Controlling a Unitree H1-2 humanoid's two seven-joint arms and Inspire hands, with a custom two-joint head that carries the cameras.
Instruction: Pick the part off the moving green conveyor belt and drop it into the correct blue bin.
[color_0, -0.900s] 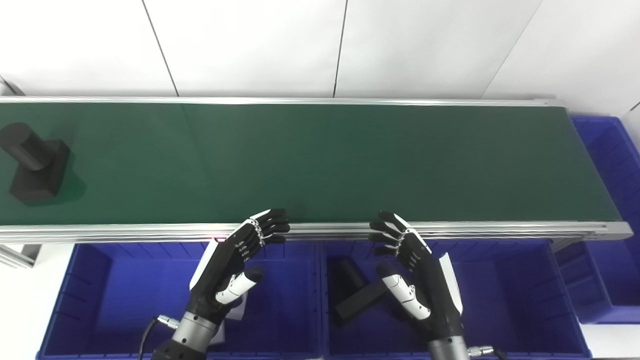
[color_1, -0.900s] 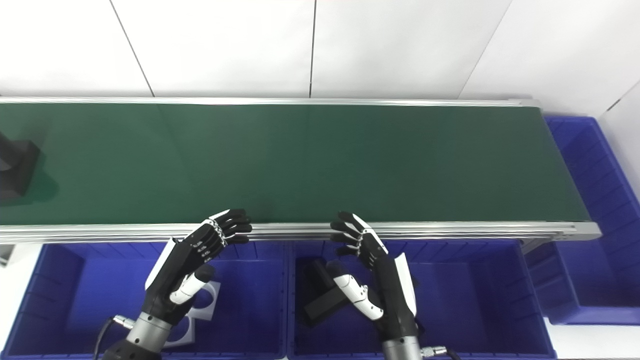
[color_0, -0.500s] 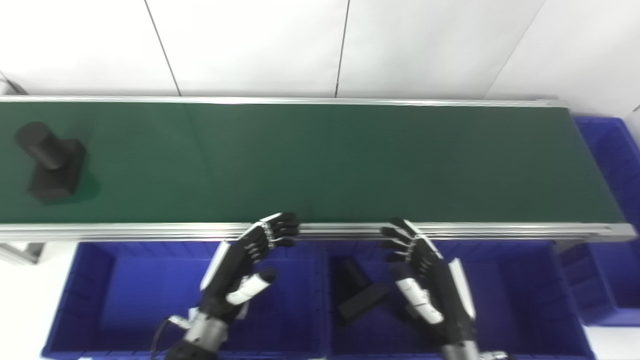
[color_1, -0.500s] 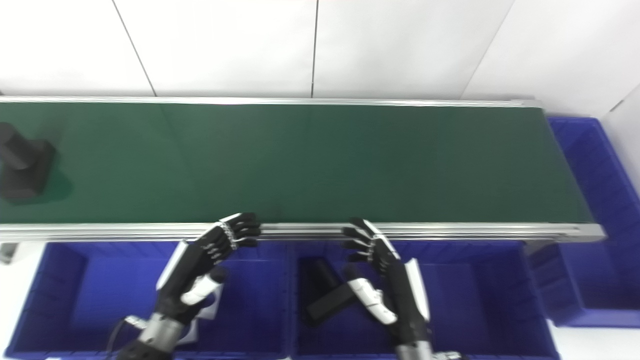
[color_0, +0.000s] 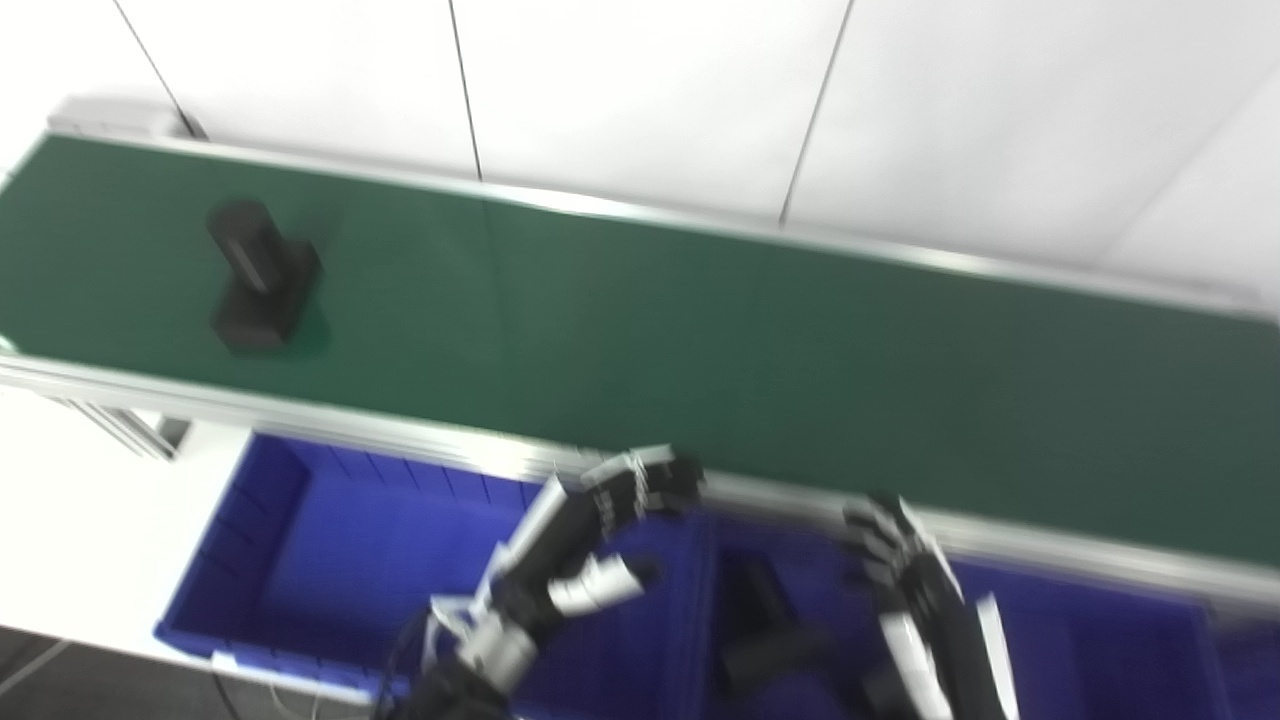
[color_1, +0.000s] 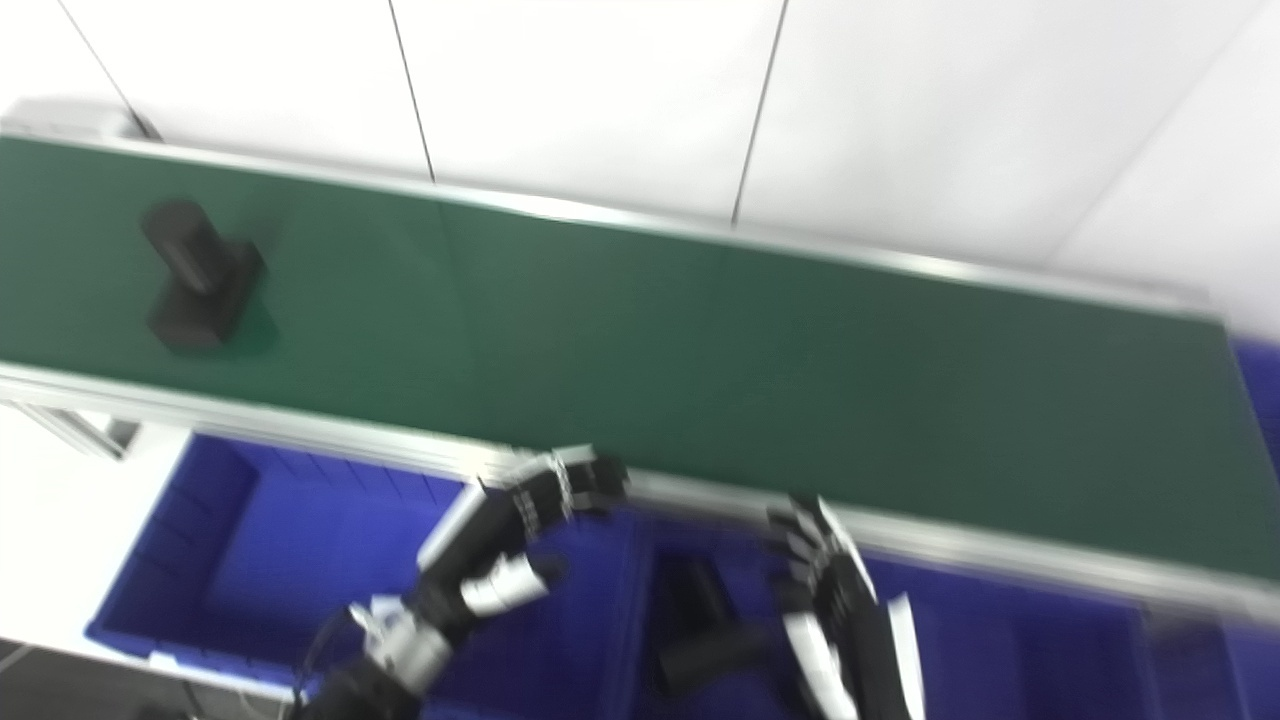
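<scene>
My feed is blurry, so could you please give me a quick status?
Both hands open, left, right, over the bins. Black part riding the belt, far left. Nothing blocking.

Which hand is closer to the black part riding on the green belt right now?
Left. The left hand hovers open at the belt's near rail, well right of the black part. The right hand hangs farther right, over the second bin.
</scene>
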